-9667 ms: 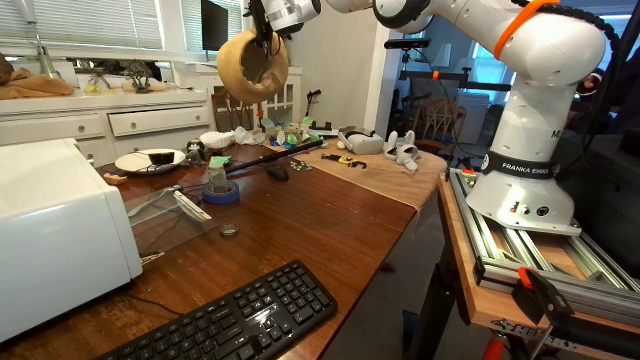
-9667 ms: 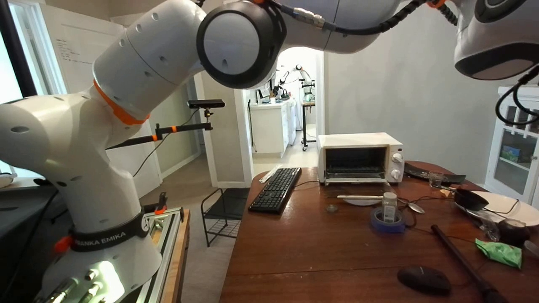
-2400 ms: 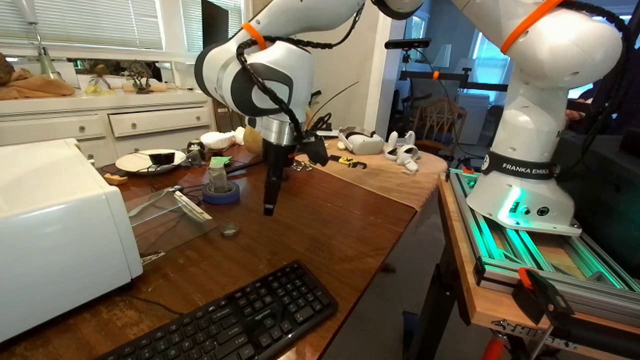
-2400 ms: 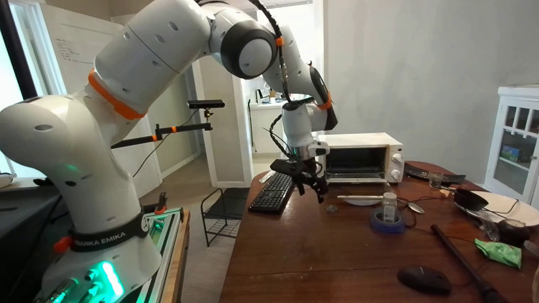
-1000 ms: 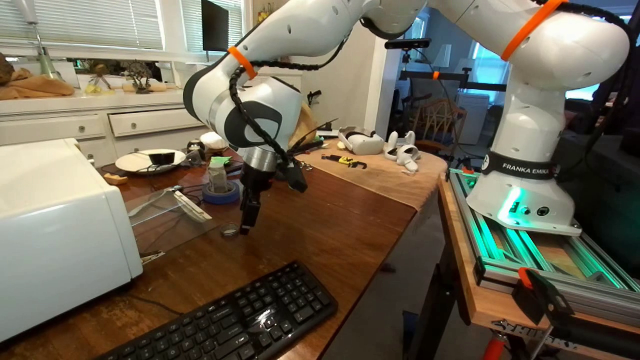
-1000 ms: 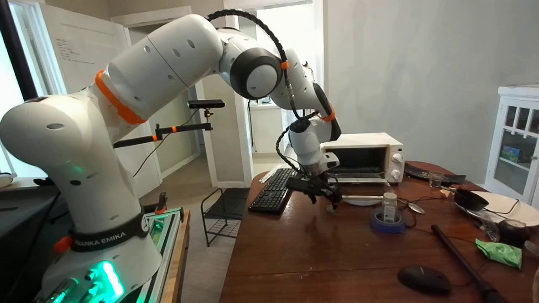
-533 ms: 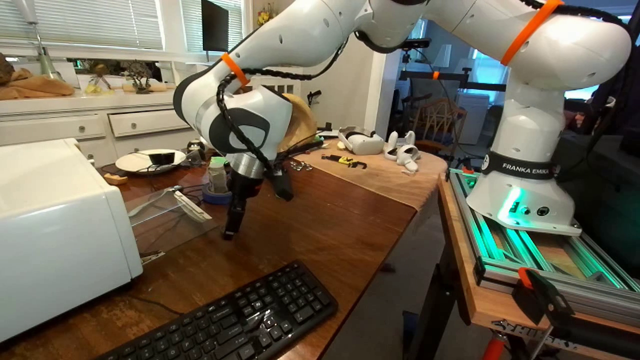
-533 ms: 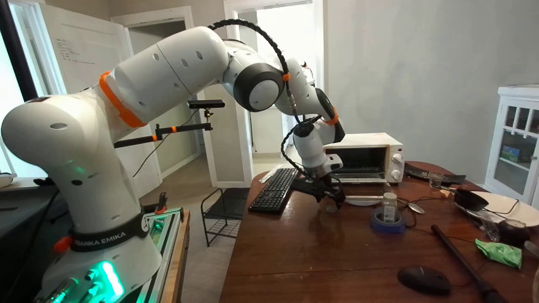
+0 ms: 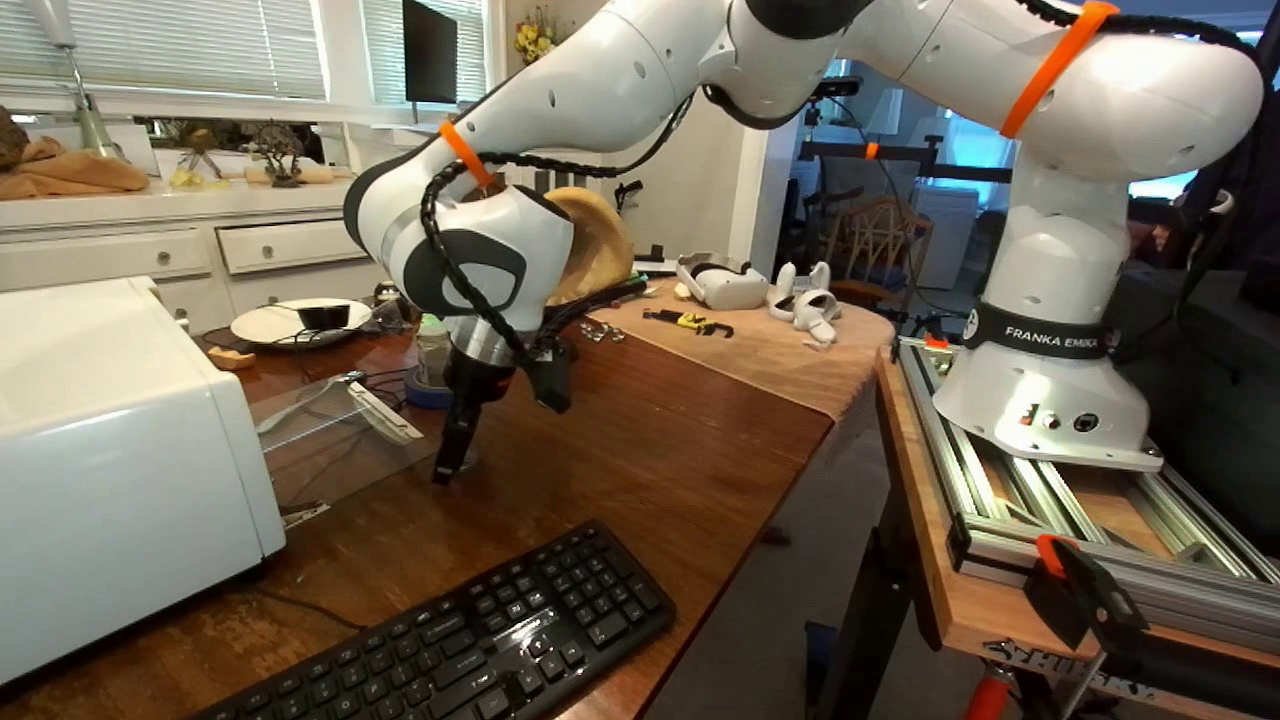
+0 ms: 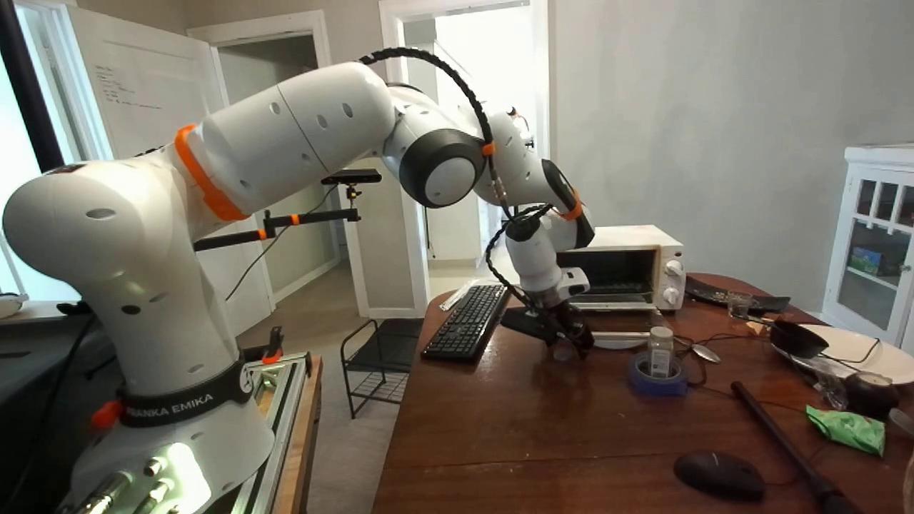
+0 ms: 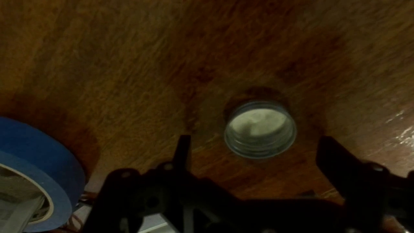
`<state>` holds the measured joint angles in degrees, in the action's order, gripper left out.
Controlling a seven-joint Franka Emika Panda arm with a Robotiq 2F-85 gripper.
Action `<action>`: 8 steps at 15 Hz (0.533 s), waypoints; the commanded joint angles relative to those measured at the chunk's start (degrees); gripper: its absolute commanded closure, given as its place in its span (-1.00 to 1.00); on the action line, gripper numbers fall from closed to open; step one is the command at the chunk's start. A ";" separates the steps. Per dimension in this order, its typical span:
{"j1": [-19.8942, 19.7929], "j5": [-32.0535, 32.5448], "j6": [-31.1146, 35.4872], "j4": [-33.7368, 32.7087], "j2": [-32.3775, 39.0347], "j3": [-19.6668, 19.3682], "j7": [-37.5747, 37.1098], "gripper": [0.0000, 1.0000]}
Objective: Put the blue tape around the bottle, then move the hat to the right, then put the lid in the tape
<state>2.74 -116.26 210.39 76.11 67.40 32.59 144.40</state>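
Reaching for the lid (image 11: pixel 261 132): claw (image 11: pixel 255 139) has just come down over it, jaws spread wide, holding nothing, lid on table (image 11: pixel 136 71) between them, gap each side; tape (image 10: pixel 658 386) around bottle (image 10: pixel 661 348), hat (image 9: pixel 600 245) farther back, so likely on the last step, grip next

With the end effector (image 11: pixel 255 138) spread wide, we see bare bench (image 11: pixel 207 159) between either finger (image 11: pixel 183 152) and the lid (image 11: pixel 260 131). The blue tape (image 11: pixel 58 165) around the upright bottle (image 10: pixel 661 344) blocks us on one side, the toaster oven (image 9: pixel 120 480) with its lowered glass door (image 9: pixel 345 460) on another. In an exterior view, bare bench leaves us a passage between keyboard (image 10: pixel 468 325) and mouse (image 10: pixel 720 475).
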 commanded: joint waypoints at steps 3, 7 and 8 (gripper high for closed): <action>0.82 -0.83 4.52 -2.88 1.42 0.37 0.02 -0.51; 1.20 -0.77 8.75 -2.38 0.66 -0.16 -1.22 -0.11; 1.22 -0.78 9.85 -2.40 0.74 -0.25 -1.38 -0.13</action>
<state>3.14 -116.51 217.00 74.80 67.68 33.00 143.68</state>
